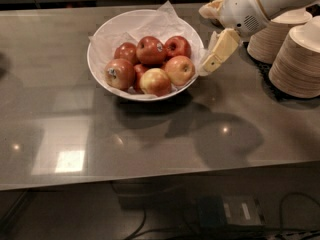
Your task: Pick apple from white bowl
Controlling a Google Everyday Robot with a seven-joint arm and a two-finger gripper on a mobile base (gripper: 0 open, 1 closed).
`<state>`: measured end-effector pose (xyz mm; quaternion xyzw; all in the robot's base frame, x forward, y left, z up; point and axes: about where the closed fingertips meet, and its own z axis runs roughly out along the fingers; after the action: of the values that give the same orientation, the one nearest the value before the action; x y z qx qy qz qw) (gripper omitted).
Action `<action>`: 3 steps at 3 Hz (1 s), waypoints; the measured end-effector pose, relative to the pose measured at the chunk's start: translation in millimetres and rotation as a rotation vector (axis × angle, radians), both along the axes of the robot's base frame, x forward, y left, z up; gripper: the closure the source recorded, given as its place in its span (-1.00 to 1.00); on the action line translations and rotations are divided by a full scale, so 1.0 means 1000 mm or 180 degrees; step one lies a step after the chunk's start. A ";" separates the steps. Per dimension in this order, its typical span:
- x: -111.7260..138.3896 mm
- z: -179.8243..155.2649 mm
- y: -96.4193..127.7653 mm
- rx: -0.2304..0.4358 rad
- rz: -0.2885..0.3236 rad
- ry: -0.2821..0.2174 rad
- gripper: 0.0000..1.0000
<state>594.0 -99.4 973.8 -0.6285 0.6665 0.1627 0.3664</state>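
While seven apples (149,50) fill one white bowl (90,64), one tool (207,67) beside its rim; jaws open

Cream pincer (208,67) beside white bowl (96,51); deep-red apple (150,52), pale sticker; tan plates (296,60)

Cafeteria-style kitchen counter here: grey countertop (150,149), stacked paper plates (297,59), white bowl (100,40) of apples (155,81), gripper (208,67) just beside its rim.

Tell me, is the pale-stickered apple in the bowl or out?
In. The apple sits among others inside the bowl; the gripper is beside its rim.
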 end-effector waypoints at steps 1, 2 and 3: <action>0.000 0.000 0.000 0.0002 0.0002 -0.0001 -1.00; 0.013 -0.004 0.018 0.0087 0.0092 -0.0046 -1.00; 0.026 -0.007 0.044 0.0110 0.0319 -0.0064 -1.00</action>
<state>620.4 -55.2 967.2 -0.6562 0.6276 0.1860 0.3753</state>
